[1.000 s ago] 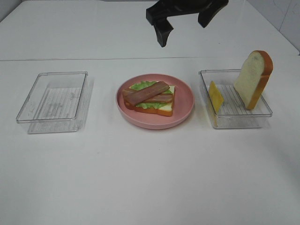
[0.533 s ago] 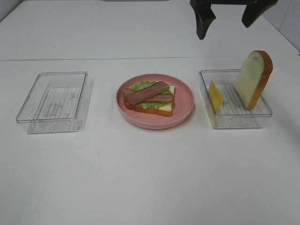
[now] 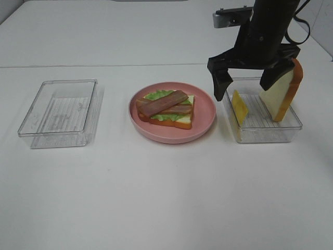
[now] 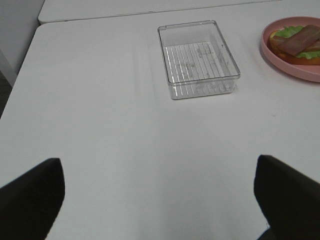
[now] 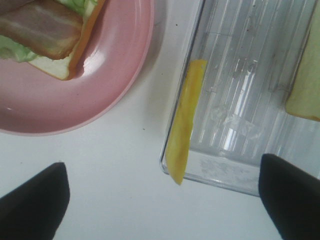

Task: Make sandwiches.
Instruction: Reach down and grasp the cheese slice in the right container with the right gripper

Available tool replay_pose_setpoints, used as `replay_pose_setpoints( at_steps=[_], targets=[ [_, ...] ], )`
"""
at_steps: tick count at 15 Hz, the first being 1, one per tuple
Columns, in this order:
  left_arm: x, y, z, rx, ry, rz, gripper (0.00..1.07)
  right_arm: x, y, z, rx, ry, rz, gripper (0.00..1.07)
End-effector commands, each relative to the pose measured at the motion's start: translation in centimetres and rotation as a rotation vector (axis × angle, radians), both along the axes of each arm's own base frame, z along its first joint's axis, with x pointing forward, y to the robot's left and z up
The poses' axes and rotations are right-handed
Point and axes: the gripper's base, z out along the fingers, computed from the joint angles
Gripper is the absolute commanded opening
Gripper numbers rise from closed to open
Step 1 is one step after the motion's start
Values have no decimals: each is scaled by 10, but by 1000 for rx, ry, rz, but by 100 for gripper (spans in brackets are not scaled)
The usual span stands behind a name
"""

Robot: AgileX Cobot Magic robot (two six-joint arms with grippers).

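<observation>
**Right wrist view: wide-open jaws hang over the cheese**

The sandwich [image 3: 166,108] lies half built on the pink plate [image 3: 206,112] in the middle of the table. A bread slice [image 3: 183,123] is at the bottom, with lettuce [image 3: 156,95] over it and bacon strips [image 3: 162,103] crossed on top. It has no cheese and no upper slice, so I judge that those two pieces come next.

Both wait in the right tray [image 3: 270,134], each propped on edge. The cheese slice [image 5: 185,125] leans against the wall nearest the plate. The second bread slice [image 3: 281,91] tilts against the opposite side. Standing this way, each offers a thin edge that fingers can close across.

The right gripper [image 3: 243,89] hangs above this tray with its jaws spread fully apart. It grasps nothing and, as far as either view shows, touches nothing. In the wrist view the cheese runs between the two fingers, roughly midway, which suggests the approach is aimed at the cheese rather than the bread.

The left gripper [image 4: 157,170] is also released and empty, with its jaws wide over bare table. It is well apart from the left tray [image 4: 200,92] and the plate.
</observation>
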Motion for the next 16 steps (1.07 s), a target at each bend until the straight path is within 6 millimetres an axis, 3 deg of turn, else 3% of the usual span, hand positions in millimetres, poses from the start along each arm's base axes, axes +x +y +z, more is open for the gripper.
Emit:
replay_pose_setpoints(
  at_steps=[1, 3, 7, 14, 16],
  targets=[
    [-2, 0, 0, -8, -16, 0, 95, 5, 1, -19, -1, 22, -6, 99],
    [-2, 0, 0, -8, -16, 0, 95, 13, -8, -44, 10, 82, -36, 99],
    [-2, 0, 0, -8, -16, 0, 95, 19, -19, -49, 94, 88, -53, 98],
    [-2, 0, 0, -8, -16, 0, 95, 22, -18, -62, 102, 109, -60, 95],
    [-2, 0, 0, -8, -16, 0, 95, 21, -18, -62, 102, 111, -60, 82]
  ],
)
